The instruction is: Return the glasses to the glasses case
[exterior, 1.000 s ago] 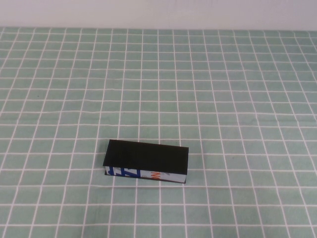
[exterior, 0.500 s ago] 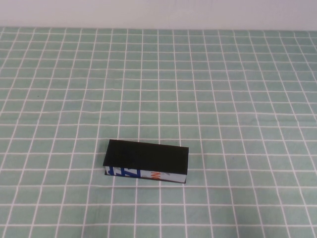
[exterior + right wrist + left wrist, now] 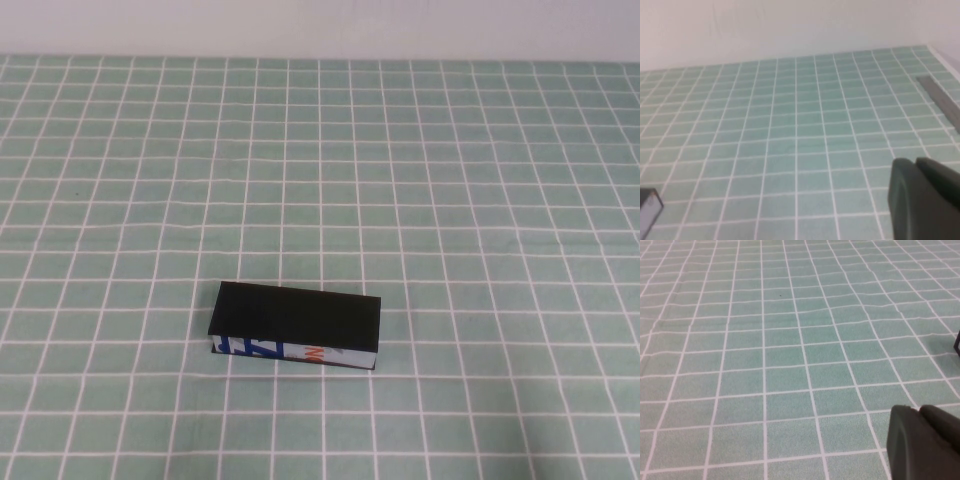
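Observation:
The glasses case point(image 3: 295, 318) lies closed on the green checked cloth, lid down, its white front edge with blue and orange print facing me. The glasses are out of view. Neither arm shows in the high view. In the left wrist view my left gripper point(image 3: 918, 409) hangs over bare cloth with its fingers together and nothing between them; a dark corner of the case point(image 3: 957, 342) shows at the frame edge. In the right wrist view my right gripper point(image 3: 915, 161) is likewise shut and empty over cloth, with a corner of the case point(image 3: 649, 210) off to one side.
The green checked tablecloth point(image 3: 450, 180) covers the whole table up to a white wall point(image 3: 320, 25) at the back. A grey strip point(image 3: 940, 100) lies near the cloth's edge in the right wrist view.

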Robot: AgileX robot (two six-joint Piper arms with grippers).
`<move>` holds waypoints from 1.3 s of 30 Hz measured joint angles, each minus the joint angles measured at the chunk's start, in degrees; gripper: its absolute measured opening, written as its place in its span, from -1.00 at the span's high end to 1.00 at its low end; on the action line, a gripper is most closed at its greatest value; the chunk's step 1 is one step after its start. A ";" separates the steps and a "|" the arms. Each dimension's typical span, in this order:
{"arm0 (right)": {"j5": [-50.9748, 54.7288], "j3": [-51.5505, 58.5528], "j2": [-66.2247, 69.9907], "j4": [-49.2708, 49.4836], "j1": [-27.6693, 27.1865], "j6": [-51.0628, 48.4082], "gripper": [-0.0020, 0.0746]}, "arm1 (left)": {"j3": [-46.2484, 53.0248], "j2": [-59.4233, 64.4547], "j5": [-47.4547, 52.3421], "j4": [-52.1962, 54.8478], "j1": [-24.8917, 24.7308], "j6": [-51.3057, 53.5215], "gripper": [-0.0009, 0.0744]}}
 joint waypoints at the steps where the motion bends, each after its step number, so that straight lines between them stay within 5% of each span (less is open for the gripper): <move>1: -0.81 1.33 -0.61 -0.09 0.02 0.00 0.98 | 0.00 0.00 0.00 0.00 0.00 0.00 0.98; 9: -9.69 15.31 -2.79 2.04 0.02 0.00 0.98 | 0.00 0.00 0.00 0.00 0.00 0.00 0.98; 39: -4.89 15.68 -2.80 4.20 0.02 -0.22 0.98 | 0.00 0.00 0.00 0.00 0.00 0.00 0.98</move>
